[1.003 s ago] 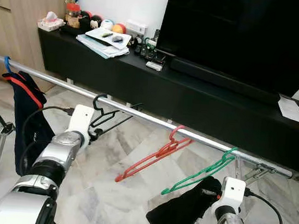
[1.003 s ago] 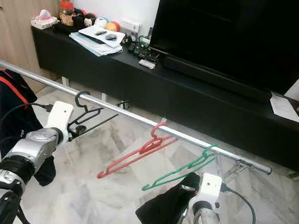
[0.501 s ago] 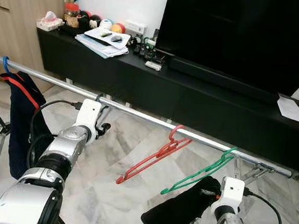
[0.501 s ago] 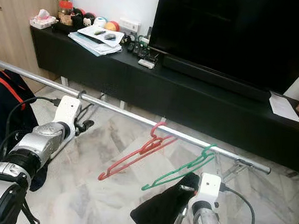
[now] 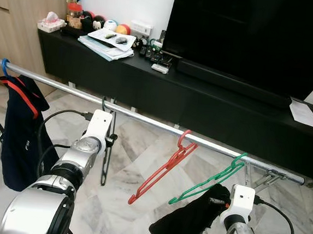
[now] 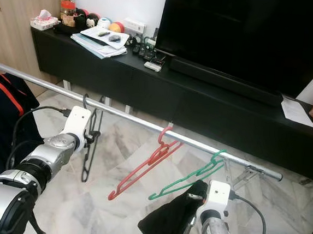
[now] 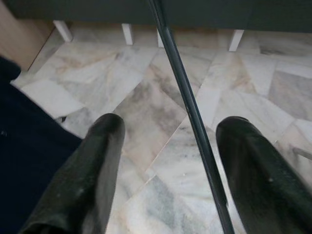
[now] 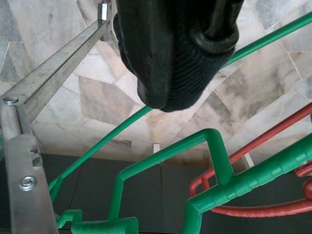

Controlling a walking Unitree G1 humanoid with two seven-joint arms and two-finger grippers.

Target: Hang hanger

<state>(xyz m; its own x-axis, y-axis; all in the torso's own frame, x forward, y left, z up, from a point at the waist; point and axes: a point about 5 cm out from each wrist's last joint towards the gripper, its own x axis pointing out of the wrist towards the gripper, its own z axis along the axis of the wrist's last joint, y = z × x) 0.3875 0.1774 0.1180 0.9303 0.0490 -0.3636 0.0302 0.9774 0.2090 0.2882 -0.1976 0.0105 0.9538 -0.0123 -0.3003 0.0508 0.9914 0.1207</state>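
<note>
A: Where is the black hanger (image 5: pixel 105 155)?

B: Its hook is over the rail (image 5: pixel 145 120) and its body hangs straight down, just beside the left gripper (image 7: pixel 168 170).

A: Does that gripper hold it?

B: No. In the left wrist view the two fingers (image 7: pixel 83 180) stand wide apart, with the hanger's thin bar running between them, touching neither.

A: What else is on the rail?

B: A red hanger (image 5: pixel 166 164) and a green hanger (image 5: pixel 211 179) further right, both slanting. A dark garment (image 5: pixel 18 132) hangs near the left end.

A: And the right gripper (image 8: pixel 178 53)?

B: It is low, under the green hanger, clamped on black cloth (image 5: pixel 191 221).
</note>
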